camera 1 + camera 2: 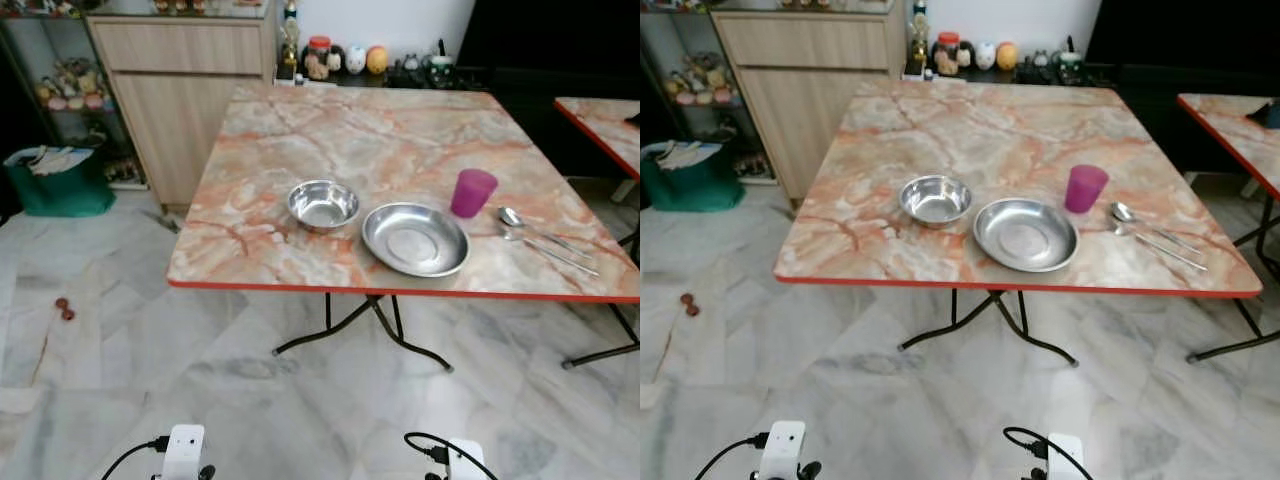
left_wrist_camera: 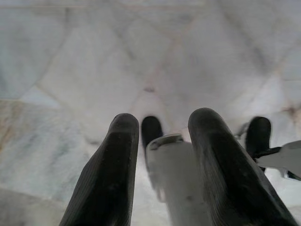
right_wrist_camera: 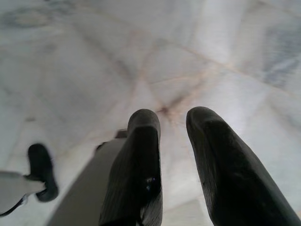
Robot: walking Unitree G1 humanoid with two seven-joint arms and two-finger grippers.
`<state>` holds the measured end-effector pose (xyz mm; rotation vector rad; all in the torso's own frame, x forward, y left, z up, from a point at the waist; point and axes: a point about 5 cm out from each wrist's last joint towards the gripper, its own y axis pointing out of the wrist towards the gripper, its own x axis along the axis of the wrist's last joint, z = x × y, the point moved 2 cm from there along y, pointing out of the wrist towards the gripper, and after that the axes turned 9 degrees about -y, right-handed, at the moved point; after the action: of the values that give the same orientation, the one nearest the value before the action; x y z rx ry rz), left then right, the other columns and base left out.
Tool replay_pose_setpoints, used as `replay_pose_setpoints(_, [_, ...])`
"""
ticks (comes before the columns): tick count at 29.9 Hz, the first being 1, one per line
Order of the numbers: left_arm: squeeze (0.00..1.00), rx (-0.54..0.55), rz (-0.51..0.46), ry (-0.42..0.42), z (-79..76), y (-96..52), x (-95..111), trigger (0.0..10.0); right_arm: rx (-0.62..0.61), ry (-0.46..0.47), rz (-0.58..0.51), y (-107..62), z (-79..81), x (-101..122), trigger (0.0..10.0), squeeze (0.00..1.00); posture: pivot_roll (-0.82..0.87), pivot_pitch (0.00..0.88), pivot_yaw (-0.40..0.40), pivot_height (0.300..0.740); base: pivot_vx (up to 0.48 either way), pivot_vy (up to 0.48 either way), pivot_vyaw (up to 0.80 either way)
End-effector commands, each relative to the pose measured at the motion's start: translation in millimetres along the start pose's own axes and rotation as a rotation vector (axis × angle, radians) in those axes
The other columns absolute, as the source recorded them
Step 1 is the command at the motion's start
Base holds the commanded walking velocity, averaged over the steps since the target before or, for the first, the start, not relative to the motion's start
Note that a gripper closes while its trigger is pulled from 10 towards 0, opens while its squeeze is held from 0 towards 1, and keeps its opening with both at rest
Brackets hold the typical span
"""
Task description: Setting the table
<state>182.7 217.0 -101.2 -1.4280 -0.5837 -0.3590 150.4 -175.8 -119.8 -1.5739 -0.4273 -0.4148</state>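
Standing back from the table (image 1: 260,250), the robot has both arms hanging low, each pointing down at the marble floor (image 2: 70,70). The left gripper (image 2: 160,141) has its two black fingers parted by a modest gap with nothing between them; the right gripper (image 3: 171,141) is likewise slightly open and empty. Everything for the setting lies ahead at about twelve o'clock, along the near edge of the table: one steel bowl (image 1: 323,204), one shallow steel plate (image 1: 415,238) just beside it at its three o'clock, one purple cup (image 1: 472,192) near the plate's far right rim, and one spoon (image 1: 530,228) with what looks like one fork (image 1: 550,251) close alongside. The cutlery's long axis runs from about ten o'clock to four o'clock, handles toward the table's right edge. The bowl sits nearer the left arm; cup and cutlery nearer the right. Both grippers are well apart from all of it, so approaching the table probably comes first.
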Motion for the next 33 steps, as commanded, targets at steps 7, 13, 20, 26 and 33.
replay_pose_setpoints(7, [0.00,0.053,0.009,-0.002,40.8,-4.8,2,10.0,-0.031,0.013,-0.041,0.1,-4.6,6,10.0,0.00,-0.01,0.000,-0.069,0.740,0.000,0.000,0.00])
replay_pose_setpoints(13, [0.00,0.017,0.017,0.007,10.7,-2.6,-9,10.0,-0.076,0.015,-0.111,-0.8,-7.8,14,10.0,0.00,-0.02,0.000,-0.061,0.740,0.000,0.000,0.00])
replay_pose_setpoints(20, [0.00,0.012,0.016,0.018,7.9,-2.2,-8,10.0,-0.176,-0.068,-0.539,-11.8,-46.0,126,10.0,0.00,-0.03,0.000,-0.056,0.740,0.000,0.000,0.00])
replay_pose_setpoints(26, [0.00,0.040,0.005,0.024,33.6,-4.4,-1,10.0,-0.204,-0.129,-0.693,-24.5,-50.6,142,10.0,0.00,-0.05,0.000,-0.049,0.740,0.000,0.000,0.00])
replay_pose_setpoints(33, [0.00,0.045,-0.006,0.033,42.9,-4.7,7,10.0,-0.215,-0.113,-0.874,-45.7,-49.4,160,10.0,0.00,-0.05,0.000,-0.051,0.740,0.000,0.000,0.00])
